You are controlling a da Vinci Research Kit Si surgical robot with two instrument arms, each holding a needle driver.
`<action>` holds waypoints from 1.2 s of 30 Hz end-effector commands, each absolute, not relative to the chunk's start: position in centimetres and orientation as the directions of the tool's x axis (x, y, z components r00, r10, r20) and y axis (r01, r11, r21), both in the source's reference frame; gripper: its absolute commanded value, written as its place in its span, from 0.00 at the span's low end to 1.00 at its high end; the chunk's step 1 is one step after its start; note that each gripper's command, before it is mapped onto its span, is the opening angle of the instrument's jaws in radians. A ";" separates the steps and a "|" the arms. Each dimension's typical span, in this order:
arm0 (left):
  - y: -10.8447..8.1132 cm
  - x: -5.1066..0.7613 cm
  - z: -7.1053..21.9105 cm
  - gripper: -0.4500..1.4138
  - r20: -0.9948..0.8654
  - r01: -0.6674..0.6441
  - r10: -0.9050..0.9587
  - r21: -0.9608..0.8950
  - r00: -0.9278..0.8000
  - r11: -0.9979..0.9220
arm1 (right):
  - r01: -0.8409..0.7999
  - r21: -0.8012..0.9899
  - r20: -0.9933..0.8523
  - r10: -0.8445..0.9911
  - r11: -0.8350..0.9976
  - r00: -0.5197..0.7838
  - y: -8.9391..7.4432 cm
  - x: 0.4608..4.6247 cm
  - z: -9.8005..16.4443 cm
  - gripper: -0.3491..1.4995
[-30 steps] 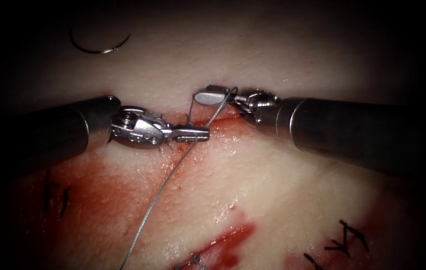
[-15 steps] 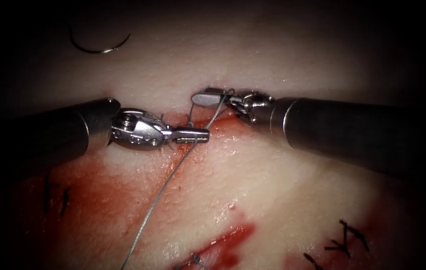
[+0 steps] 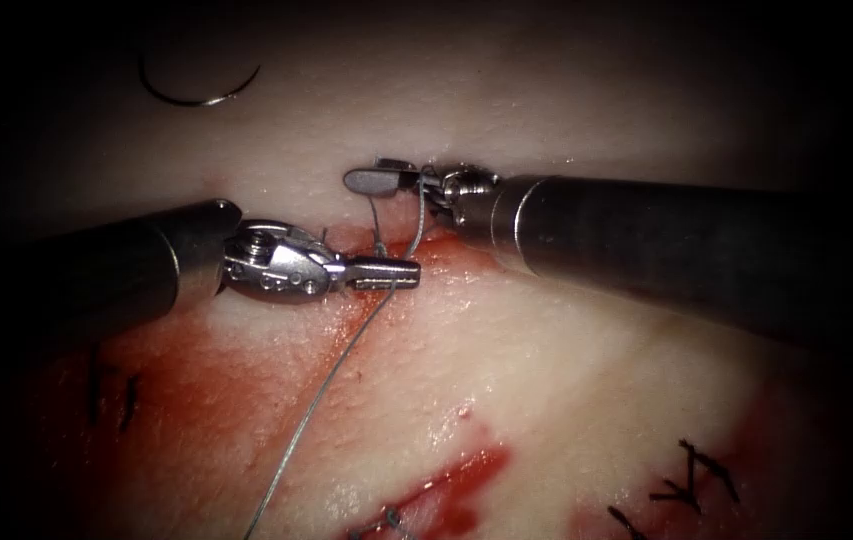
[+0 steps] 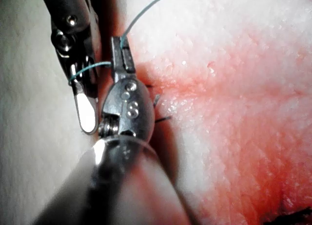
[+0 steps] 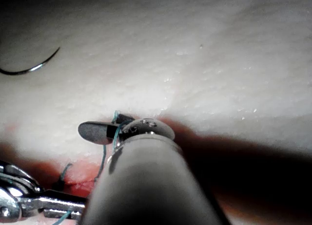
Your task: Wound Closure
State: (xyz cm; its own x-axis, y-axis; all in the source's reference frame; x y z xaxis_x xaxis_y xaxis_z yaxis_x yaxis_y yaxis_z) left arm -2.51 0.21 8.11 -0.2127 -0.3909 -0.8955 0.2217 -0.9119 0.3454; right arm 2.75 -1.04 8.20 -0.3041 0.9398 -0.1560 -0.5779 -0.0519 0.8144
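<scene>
Left pincer (image 3: 401, 270) is pinching the thread (image 3: 331, 375); right pincer (image 3: 371, 180) looks spread, thread looped round it; needle (image 3: 196, 92) lies loose on the tissue (image 3: 566, 380), well away from both.

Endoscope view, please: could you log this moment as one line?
left tool: shut on thread | right tool: thread looped around it | needle: free, lying on tissue

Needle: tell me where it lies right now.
In the endoscope view the needle lies loose on the tissue, far up and left of the cut, held by neither end effector and not in the tissue, well above the left tool.
</scene>
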 end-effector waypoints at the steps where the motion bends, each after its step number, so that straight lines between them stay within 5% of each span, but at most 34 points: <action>1: 0.3 -2.56 8.1 0.00 -0.895 0.223 -0.393 0.347 -0.213 -0.911 | -0.581 0.813 -0.161 0.940 -0.046 -0.299 -1.0 2.87 8.2 0.42; 3: 0.3 -2.56 8.1 0.00 -0.895 0.224 -0.393 0.347 -0.213 -0.911 | -0.588 0.807 -0.158 0.943 -0.048 -0.294 -1.0 2.89 8.3 0.05; 4: 0.3 -2.55 8.1 0.00 -0.895 0.224 -0.393 0.347 -0.212 -0.911 | -0.605 0.795 -0.154 0.949 -0.047 -0.276 -1.0 2.91 8.3 0.00; 20: 0.4 -2.28 8.1 0.00 -0.908 0.192 -0.318 0.272 -0.274 -0.943 | -0.611 0.698 -0.503 0.863 0.374 -0.047 -1.1 2.74 7.8 0.00; 36: 0.8 -1.74 7.8 0.00 -0.912 0.107 -0.236 0.212 -0.335 -0.971 | -0.435 0.684 -0.676 0.732 0.585 -0.078 -1.3 2.65 7.6 0.00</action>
State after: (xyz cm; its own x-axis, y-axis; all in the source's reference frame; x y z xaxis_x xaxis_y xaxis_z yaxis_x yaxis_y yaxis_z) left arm -1.66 0.77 7.79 -0.3383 -0.2306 -0.9124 0.0984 -0.9729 0.2094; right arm 2.57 -1.37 7.51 -0.0753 0.7310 -0.6782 -0.4333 0.5886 0.6825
